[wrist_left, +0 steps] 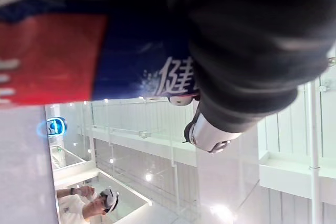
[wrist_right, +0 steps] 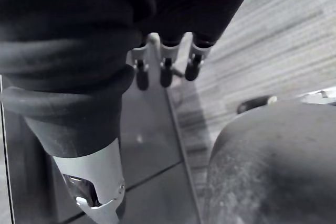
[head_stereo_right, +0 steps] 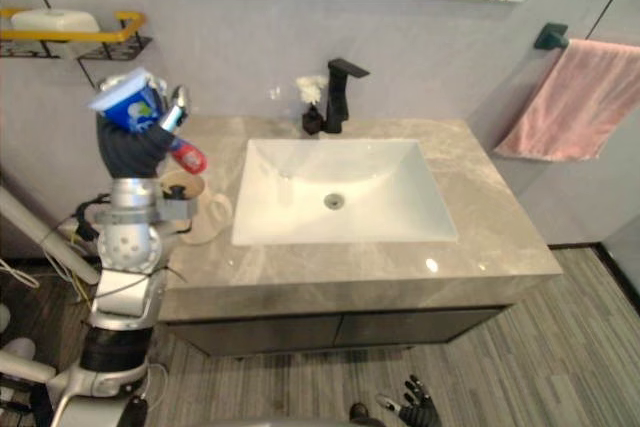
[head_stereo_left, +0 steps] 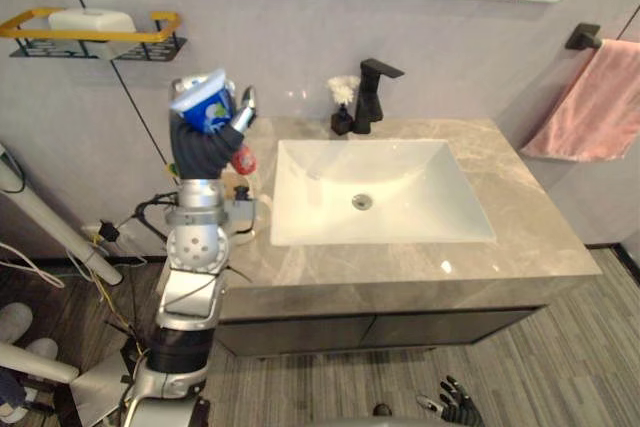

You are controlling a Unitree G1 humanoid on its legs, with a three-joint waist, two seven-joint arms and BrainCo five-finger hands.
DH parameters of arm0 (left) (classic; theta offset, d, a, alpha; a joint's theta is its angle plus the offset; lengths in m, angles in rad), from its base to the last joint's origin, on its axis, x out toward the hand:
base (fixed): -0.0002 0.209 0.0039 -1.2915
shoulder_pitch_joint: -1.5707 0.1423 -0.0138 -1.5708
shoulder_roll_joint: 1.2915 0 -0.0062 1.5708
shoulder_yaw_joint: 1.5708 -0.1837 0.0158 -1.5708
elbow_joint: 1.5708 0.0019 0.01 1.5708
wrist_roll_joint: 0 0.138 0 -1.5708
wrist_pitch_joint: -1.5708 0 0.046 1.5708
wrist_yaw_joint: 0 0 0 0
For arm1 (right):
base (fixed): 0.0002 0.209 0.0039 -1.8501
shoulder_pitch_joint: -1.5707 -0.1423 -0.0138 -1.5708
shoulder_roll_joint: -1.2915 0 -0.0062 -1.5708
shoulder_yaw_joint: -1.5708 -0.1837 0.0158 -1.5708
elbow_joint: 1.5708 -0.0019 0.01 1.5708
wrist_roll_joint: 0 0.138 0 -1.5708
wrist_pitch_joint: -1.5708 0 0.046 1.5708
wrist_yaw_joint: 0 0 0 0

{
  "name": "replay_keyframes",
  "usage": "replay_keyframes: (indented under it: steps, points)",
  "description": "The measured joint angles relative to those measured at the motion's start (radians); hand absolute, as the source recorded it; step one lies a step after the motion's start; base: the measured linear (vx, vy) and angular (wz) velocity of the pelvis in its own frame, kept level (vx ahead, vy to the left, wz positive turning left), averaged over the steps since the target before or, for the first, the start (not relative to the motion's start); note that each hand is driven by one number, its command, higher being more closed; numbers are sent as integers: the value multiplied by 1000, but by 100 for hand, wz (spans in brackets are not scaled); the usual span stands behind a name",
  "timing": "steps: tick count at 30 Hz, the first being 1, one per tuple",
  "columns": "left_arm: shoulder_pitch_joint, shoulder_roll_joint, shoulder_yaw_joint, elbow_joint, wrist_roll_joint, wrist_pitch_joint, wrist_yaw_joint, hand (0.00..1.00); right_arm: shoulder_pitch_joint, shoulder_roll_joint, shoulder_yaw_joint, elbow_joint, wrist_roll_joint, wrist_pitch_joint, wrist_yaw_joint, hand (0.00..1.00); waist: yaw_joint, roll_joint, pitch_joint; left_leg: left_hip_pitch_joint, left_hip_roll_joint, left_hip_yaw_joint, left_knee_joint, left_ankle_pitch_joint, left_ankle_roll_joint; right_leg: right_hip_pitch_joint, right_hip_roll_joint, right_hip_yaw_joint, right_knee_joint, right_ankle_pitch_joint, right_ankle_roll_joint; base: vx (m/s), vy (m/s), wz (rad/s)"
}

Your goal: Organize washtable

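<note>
A blue and red toothpaste tube point(head_stereo_left: 207, 107) is raised over the left end of the grey marble washtable point(head_stereo_left: 520, 247). Its flat end points up and its red end point(head_stereo_right: 189, 158) points down. My left hand point(head_stereo_left: 203, 150) is shut on it, the fingers curled round its middle; the left wrist view shows the tube point(wrist_left: 105, 51) pressed under the dark cover with the thumb point(wrist_left: 210, 136) beside it. Under the hand a beige cup point(head_stereo_right: 186, 188) stands on the counter. My right hand point(head_stereo_right: 414, 405) hangs low by the floor, its fingers point(wrist_right: 166, 73) relaxed and holding nothing.
A white sink point(head_stereo_left: 470, 232) takes up the counter's middle, with a black faucet point(head_stereo_left: 372, 92) and a small black holder with a white flower point(head_stereo_left: 342, 109) behind it. A yellow wall shelf point(head_stereo_left: 95, 35) carries white soap. A pink towel point(head_stereo_left: 598, 107) hangs at the right.
</note>
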Motion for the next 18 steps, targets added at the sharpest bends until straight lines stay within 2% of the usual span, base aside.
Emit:
replay_keyframes:
  steps: [9, 18]
  points:
    - [-35, 54, 24, 73, 19, 20, 19, 100, -17, -2, 9, 0, 0, 0, 2, 0, 1, -24, 4, -10, 1, -13, 1, 0, 0, -1, 0, -12, -4, 0, 0, -9, -21, 4]
    - [-36, 55, 57, 148, 19, 42, 23, 100, -27, -3, 21, 0, 1, 1, 2, 0, 0, -38, 8, -18, 1, -15, -1, 0, 0, -5, 0, -13, -11, 0, 0, -2, -4, 0]
